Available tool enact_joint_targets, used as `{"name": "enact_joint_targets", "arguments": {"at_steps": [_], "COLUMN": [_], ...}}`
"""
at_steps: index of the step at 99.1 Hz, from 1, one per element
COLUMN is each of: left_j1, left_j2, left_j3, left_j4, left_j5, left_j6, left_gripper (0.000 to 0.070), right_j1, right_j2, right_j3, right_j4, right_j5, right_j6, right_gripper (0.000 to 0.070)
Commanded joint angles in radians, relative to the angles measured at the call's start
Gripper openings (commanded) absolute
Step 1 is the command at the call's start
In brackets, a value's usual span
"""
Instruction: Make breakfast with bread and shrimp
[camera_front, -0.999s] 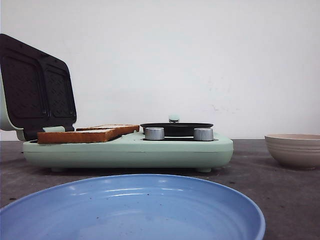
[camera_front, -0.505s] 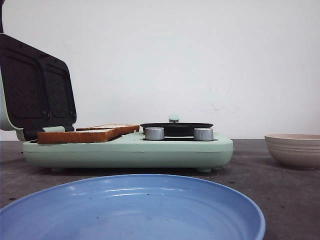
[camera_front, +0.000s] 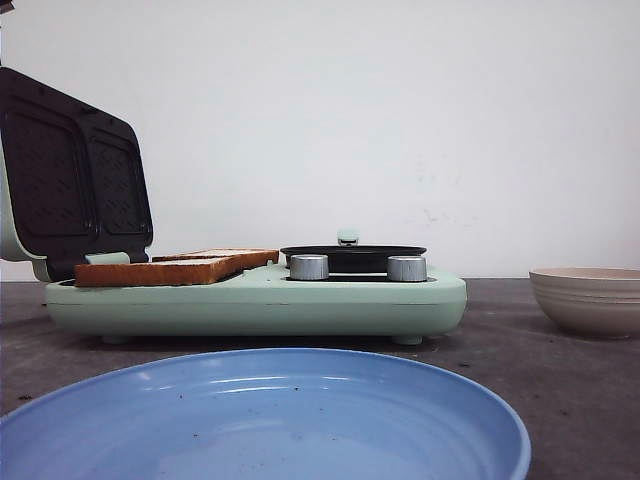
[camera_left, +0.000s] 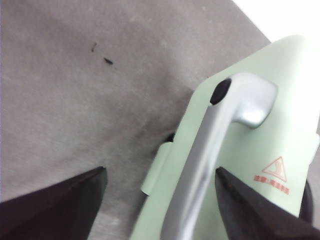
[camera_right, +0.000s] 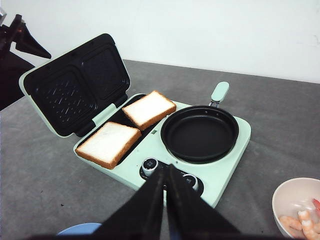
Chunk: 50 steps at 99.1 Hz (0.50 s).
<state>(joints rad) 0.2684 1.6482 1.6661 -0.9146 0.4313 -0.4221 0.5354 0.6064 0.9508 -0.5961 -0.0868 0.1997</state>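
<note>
Ahead on the counter (camera_front: 560, 380), the bread (camera_front: 160, 270) is seen lying on the open press. Between the left hand's (camera_left: 160, 200) wide fingers stands the lid handle (camera_left: 210, 150), lengthwise. Beyond the right hand (camera_right: 165, 200), pinched closed, both slices lie.

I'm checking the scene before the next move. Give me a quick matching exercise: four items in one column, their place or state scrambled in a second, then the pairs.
Items
1. bread
2. pan
3. shrimp
4. lid

Places or states
A. in the bowl
B. raised open
C. on the sandwich plates, two slices
D. on the burner, nothing in it

Pairs: 1-C, 2-D, 3-A, 4-B
</note>
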Motion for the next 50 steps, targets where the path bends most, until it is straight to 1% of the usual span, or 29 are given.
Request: {"name": "enact_joint_targets", "arguments": {"at_steps": [1,13,17,39,43,50], "left_j1": [0.002,0.002,0.002,0.002,0.002,0.002], "left_j2": [0.027,0.058,0.069,0.086,0.086,0.086], "left_j3": [0.027,0.027,0.027,0.027,0.027,0.027], "left_j4": [0.008,-0.006,-0.014,-0.02,-0.015,-0.013], "left_j5": [0.038,0.117,0.131,0.135,0.135,0.135], "left_j6": [-0.01,-0.016,-0.016,-0.014,-0.014,-0.014], "left_gripper": [0.0399,0.0399,0.0399,0.0384,0.0367,0.0286], "right_j1": [0.004,0.004,0.004,0.004,0.004,0.004], "right_j2": [0.004,0.006,0.006,0.006,0.006,0.006], "right_j3": [0.01,0.01,0.01,0.01,0.01,0.01], "right_j4": [0.004,0.008,0.01,0.015,0.016,0.016], "right_j5": [-0.003,-0.002,0.001,0.001,0.003,0.008], "right_j6": [0.011,0.011,0.011,0.027,0.029,0.029], "right_gripper": [0.0,0.0,0.0,0.0,0.0,0.0]}}
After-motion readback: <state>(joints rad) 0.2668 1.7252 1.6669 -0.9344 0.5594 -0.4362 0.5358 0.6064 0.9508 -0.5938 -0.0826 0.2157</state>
